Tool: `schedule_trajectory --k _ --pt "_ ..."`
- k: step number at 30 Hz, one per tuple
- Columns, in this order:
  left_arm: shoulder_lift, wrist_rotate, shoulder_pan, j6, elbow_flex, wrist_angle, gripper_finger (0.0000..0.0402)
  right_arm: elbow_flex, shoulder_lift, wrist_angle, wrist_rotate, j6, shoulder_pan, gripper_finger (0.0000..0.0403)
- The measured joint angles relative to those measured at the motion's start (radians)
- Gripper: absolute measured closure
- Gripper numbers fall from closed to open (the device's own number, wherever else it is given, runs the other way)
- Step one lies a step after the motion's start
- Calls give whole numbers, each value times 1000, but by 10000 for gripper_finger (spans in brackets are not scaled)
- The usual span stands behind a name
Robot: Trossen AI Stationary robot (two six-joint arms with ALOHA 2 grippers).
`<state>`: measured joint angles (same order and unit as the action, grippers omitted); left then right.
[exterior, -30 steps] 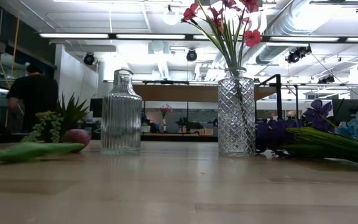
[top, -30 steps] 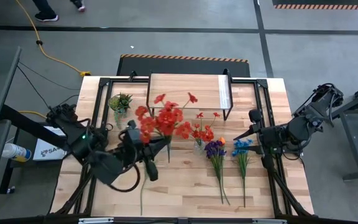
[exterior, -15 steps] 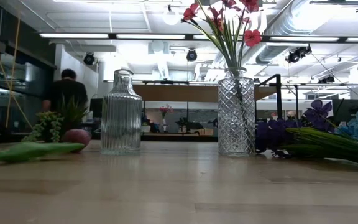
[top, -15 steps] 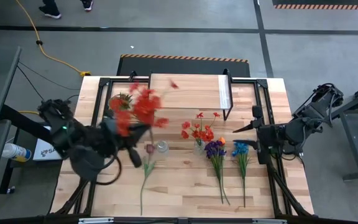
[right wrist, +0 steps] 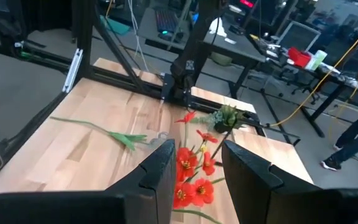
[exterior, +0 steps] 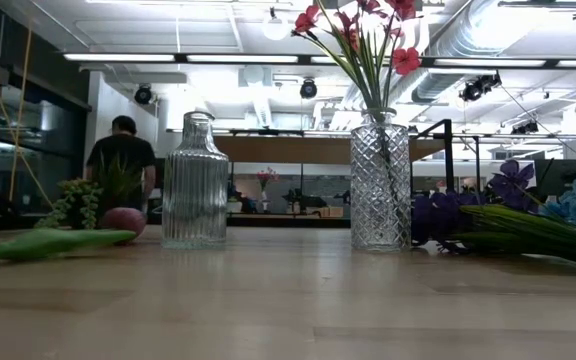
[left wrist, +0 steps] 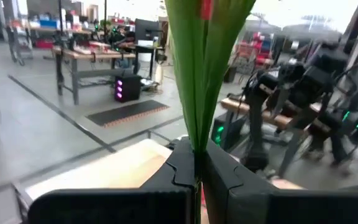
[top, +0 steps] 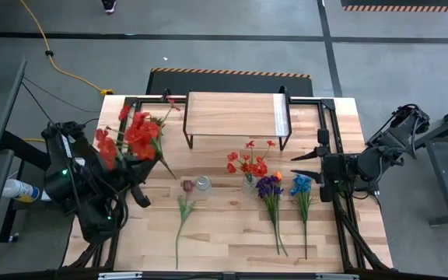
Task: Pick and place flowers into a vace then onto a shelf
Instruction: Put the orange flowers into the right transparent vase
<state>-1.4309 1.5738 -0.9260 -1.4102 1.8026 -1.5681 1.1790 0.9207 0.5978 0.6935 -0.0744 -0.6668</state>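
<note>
While the right arm waits at the table's right edge, the high view shows the left gripper over the table's left side, carrying a bunch of red flowers whose blooms hang above the small potted plant's corner. An empty ribbed vase stands near the table's middle with a loose tulip-like stem lying just beside it. A second vase to its right already has red blooms in it, and purple flowers and blue flowers lie flat further right. The shelf at the far edge is bare.

From table height, neither gripper shows; the ribbed vase stands upright and empty, and the diamond-cut vase holds its stems.

Looking past the left wrist, the two dark fingers are pinched tight on a sheaf of green stems that rises straight up between them.

Seen from the right wrist, the right gripper has its fingers partly apart with nothing between them.

My reading is that the step in hand is carrying the red bunch toward a vase. The next move would call for bringing the stem ends over the ribbed vase's narrow neck and lowering them in without tipping it.
</note>
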Motion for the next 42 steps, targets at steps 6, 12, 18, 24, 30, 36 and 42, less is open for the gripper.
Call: schedule_trajectory --k 6,12,18,24,30,36,42 --pt "77 -4 2 -297 -280 -3 359 0 0 -57 -15 -23 28 281" --pt "127 -5 2 -562 -493 -3 359 0 0 -57 -20 -14 58 281" --pt "127 -4 3 -660 -556 -2 359 0 0 -70 -20 -13 84 281" --pt "128 -4 3 -664 -557 -2 359 0 0 -72 -53 -13 118 281" --pt "132 -3 3 -666 -557 21 359 0 0 -72 -87 -13 151 281" --pt "133 -1 4 -551 -554 191 359 0 0 -75 -108 -13 182 281" --pt "132 -1 4 -129 -486 505 359 0 0 -99 -155 -20 199 281"
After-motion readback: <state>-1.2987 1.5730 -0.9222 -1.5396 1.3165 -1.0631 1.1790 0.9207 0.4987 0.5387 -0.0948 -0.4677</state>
